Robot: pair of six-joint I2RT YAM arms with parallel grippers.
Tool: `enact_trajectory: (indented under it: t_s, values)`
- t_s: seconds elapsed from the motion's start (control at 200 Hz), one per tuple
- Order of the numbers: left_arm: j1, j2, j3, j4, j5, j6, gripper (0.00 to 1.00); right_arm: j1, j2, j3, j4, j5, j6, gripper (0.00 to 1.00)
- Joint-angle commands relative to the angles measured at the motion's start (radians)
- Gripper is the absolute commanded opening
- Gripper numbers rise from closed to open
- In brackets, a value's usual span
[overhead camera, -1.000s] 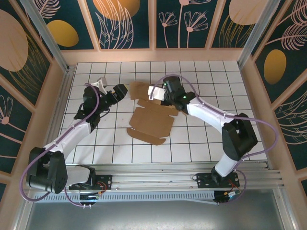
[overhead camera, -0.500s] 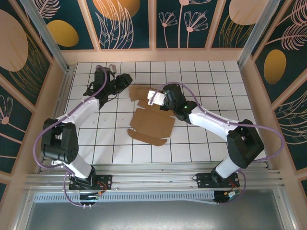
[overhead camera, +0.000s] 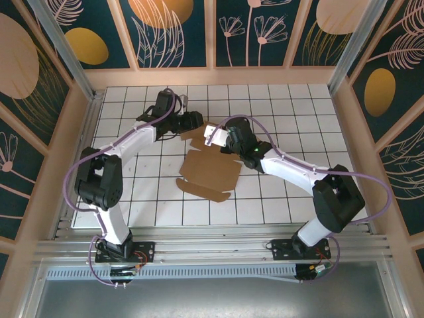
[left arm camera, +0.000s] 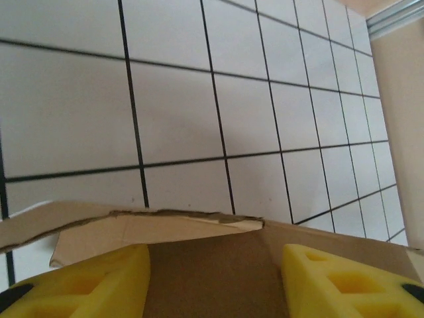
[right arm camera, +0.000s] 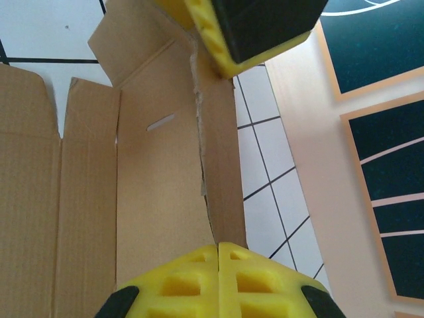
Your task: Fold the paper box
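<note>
Left jaws spread astride paper box (left arm camera: 205,278) edge, right jaws pinching its flap

In the top external view I cannot read the far end of the paper box (overhead camera: 209,169). The left gripper (overhead camera: 194,122) and right gripper (overhead camera: 213,135) cover it, and their jaws are too small to judge. In the left wrist view the bottom edge crops both yellow fingers (left arm camera: 86,285), and the cardboard runs out of frame below. In the right wrist view the pressed-together fingertips (right arm camera: 179,285) hide where the flap enters them. The sheet continues past the left edge, and the left gripper's finger (right arm camera: 211,41) is cropped at the top.
</note>
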Motion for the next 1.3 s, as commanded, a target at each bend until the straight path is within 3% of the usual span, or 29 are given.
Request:
enact_trajectory:
  t_s: [0.0,0.08,0.476,0.591,0.701,0.781,0.876,0.951,1.041,1.296]
  values:
    - [0.002,0.014,-0.027,0.049,0.149,-0.075,0.56,0.013,-0.01,-0.022,0.027,-0.002,0.037,0.0]
    - [-0.001,0.015,-0.056,0.139,0.21,-0.137,0.55,0.018,-0.001,-0.018,0.029,-0.001,0.04,0.0]
    - [-0.001,0.037,-0.063,0.138,0.187,-0.14,0.37,0.03,0.007,-0.047,0.055,-0.015,0.066,0.01]
    - [0.0,0.043,-0.06,0.112,0.157,-0.121,0.36,0.033,-0.021,-0.052,0.04,-0.04,0.099,0.23]
    - [-0.001,0.054,-0.05,0.088,0.126,-0.098,0.36,0.032,-0.096,-0.043,-0.016,-0.156,0.2,0.46]
    - [0.0,0.064,-0.043,0.085,0.121,-0.093,0.36,0.024,-0.147,-0.015,-0.069,-0.285,0.326,0.61]
    - [0.0,0.075,-0.037,0.084,0.125,-0.091,0.36,-0.023,-0.168,0.061,-0.117,-0.417,0.557,0.7]
    - [-0.001,0.078,-0.032,0.082,0.124,-0.092,0.36,-0.108,-0.127,0.157,-0.168,-0.54,0.762,0.73]
    - [0.0,0.074,-0.026,0.077,0.122,-0.09,0.36,-0.218,-0.012,0.309,-0.302,-0.693,0.871,0.72]
    - [-0.001,0.068,-0.01,0.06,0.095,-0.082,0.38,-0.267,0.338,0.658,-0.658,-0.756,0.731,0.73]
